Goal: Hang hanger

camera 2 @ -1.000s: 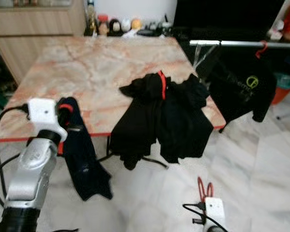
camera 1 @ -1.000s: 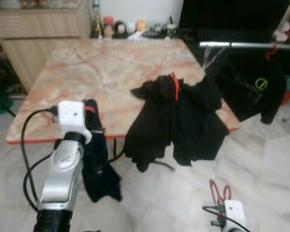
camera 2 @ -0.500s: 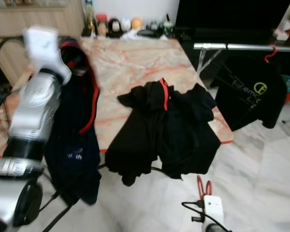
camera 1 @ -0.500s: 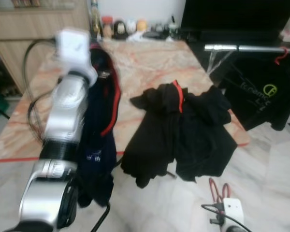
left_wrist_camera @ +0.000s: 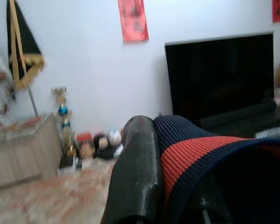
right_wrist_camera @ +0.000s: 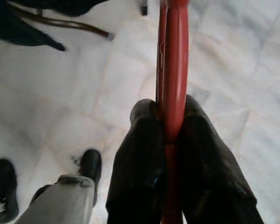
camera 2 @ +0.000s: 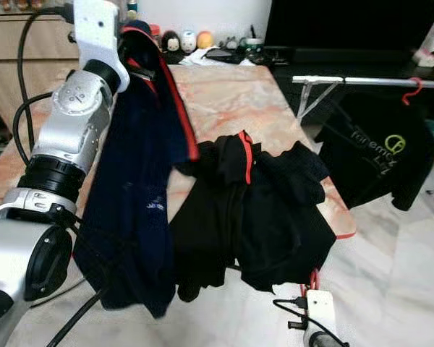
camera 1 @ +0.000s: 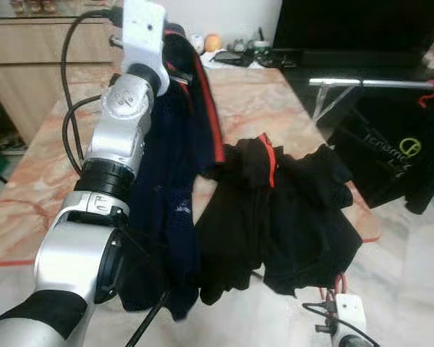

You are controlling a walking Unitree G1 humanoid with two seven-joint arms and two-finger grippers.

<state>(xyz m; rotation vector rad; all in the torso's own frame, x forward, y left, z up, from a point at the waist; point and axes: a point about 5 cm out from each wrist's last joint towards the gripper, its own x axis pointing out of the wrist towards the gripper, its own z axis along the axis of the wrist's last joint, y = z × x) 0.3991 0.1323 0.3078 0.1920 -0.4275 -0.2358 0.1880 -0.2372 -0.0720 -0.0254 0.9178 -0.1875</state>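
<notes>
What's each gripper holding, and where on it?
The left gripper holds the navy garment by its red-striped ribbed collar, lifted above the table. The right gripper pinches the red hanger on its thin bar.

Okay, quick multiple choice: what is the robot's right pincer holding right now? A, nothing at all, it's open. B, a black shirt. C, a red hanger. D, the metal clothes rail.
C: in the right wrist view the right pincer has its two black fingers closed on a thin red hanger above the marble floor.
</notes>
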